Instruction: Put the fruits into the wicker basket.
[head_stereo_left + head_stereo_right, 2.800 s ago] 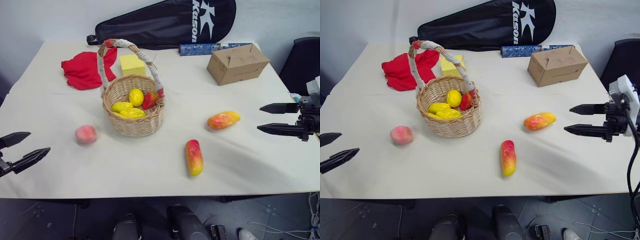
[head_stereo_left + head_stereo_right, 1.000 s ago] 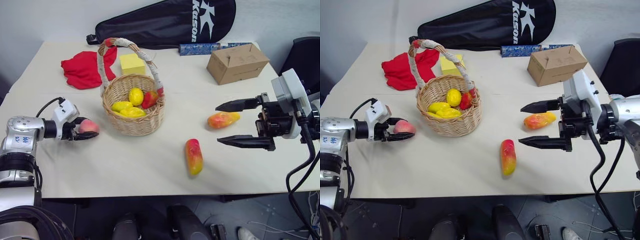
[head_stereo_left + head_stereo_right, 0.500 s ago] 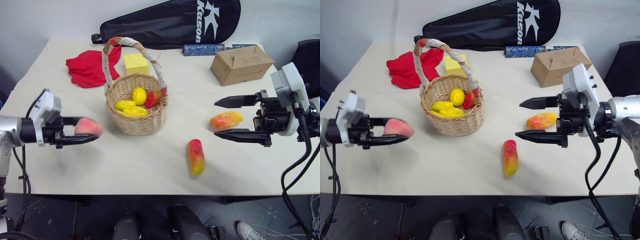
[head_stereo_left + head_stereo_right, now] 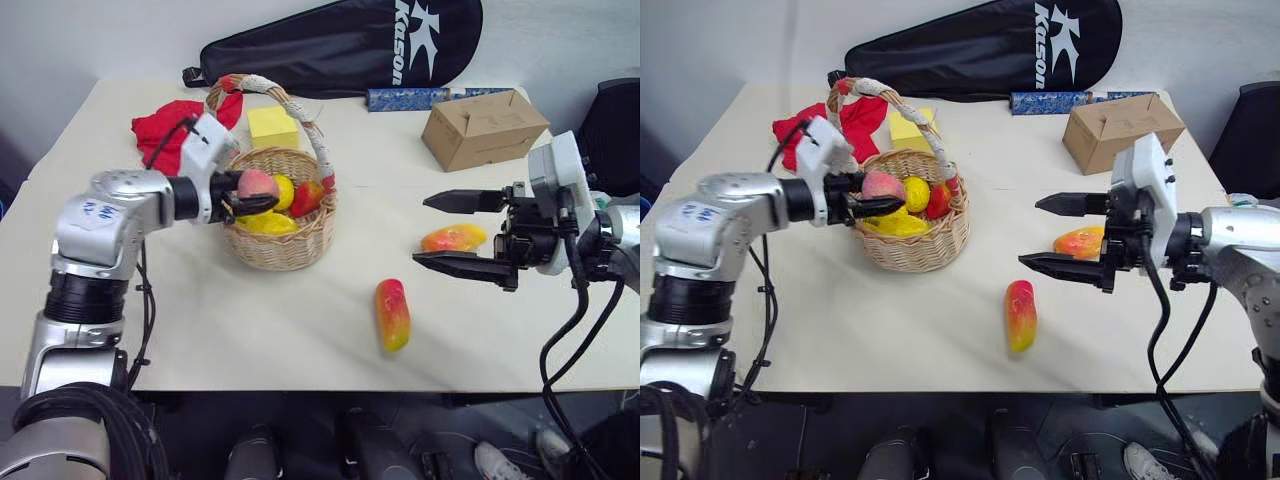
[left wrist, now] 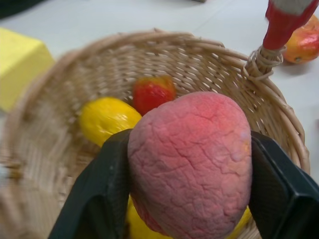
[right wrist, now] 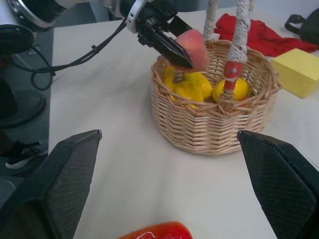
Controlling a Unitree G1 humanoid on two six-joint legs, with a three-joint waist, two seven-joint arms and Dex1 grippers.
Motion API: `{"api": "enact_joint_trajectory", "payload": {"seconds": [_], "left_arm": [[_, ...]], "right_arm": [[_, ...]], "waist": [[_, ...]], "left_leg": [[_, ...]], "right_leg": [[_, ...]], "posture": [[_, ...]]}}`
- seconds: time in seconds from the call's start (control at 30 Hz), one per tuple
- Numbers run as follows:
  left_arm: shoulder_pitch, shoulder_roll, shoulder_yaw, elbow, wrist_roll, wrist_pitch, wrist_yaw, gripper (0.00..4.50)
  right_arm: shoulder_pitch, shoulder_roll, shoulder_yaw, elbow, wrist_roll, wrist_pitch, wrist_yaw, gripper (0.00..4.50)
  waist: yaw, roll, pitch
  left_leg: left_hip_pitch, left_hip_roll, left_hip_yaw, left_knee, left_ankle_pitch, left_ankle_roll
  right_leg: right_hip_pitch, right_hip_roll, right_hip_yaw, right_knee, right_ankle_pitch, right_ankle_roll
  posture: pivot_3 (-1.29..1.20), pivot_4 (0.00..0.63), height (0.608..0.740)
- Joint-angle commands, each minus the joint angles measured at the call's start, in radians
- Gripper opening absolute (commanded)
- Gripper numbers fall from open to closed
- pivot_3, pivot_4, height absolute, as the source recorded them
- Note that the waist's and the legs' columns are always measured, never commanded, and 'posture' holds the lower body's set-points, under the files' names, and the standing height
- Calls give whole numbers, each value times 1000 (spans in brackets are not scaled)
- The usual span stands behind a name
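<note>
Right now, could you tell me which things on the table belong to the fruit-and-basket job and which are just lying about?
Belonging to the job:
- wicker basket, with lemons and a red fruit inside
- peach, held over the basket by the left gripper
- two mangoes on the table

Lying about:
- red cloth
- yellow block
- cardboard box
- black racket bag

Head stereo pair: high, facing forward and down over worktop (image 4: 330, 300), far wall edge in frame; two eyes nearly identical, slight sideways offset. Both cover wicker basket (image 4: 285, 245), both arms.

Left wrist view: very close, looking along left pincer (image 5: 189, 164) into basket interior; peach (image 5: 192, 162) dominates.

Right wrist view: farther back, low over worktop, facing across toward basket and left pincer (image 6: 182, 47). Basket and peach shared by all views.
</note>
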Motion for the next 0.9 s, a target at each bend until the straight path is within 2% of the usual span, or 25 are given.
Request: {"api": "enact_joint_trajectory", "payload": {"seconds": [0.03,0.07,0.13,0.27,0.37,0.47,0.57,0.67,0.9], "left_arm": [[-18,41,54,-36,-20,-21,-42,4173],[-7,49,64,-47,-27,-17,-48,4485],[22,70,85,-78,-39,-22,-63,4485],[99,123,220,-192,-170,20,-137,4485],[200,227,355,-300,-323,23,-324,4485],[290,314,401,-356,-401,0,-475,4485],[308,348,380,-368,-424,-25,-529,4485],[283,340,333,-369,-428,-52,-547,4485],[222,304,227,-334,-379,-129,-543,4485]], "right_arm": [[29,5,-13,-27,-28,-7,-44,4500],[41,5,-19,-35,-28,-3,-51,4500],[66,5,-37,-50,-13,17,-71,4500],[171,-6,-110,-124,42,87,-137,4500],[250,29,-153,-171,70,187,-293,4500],[308,85,-172,-208,111,270,-440,4500],[347,133,-122,-246,56,299,-562,4500],[360,209,-75,-249,40,328,-662,4500],[406,347,1,-234,62,383,-737,4500]], "waist": [[0,0,0],[0,0,0],[0,0,0],[3,0,0],[-2,-1,0],[-2,-1,0],[2,0,0],[3,-1,0],[0,-2,0]], "left_leg": [[0,0,0,0,0,0],[0,0,0,0,0,0],[0,0,0,0,0,0],[0,0,-1,0,0,0],[0,0,-1,0,0,0],[0,1,-1,0,0,-1],[3,0,-1,0,0,-1],[3,-1,-1,0,0,0],[2,-1,-1,-4,0,0]], "right_leg": [[0,0,0,0,0,0],[0,0,0,0,0,0],[0,0,0,0,0,0],[0,-1,0,0,0,0],[0,-1,0,0,0,0],[1,-1,-1,0,0,0],[3,-1,-1,0,0,-1],[4,-1,-1,-1,0,0],[3,0,0,-5,0,0]], "posture": [[0,150,740],[0,150,740],[0,150,740],[0,150,740],[0,150,740],[0,150,740],[0,150,740],[0,150,740],[0,150,740]]}}
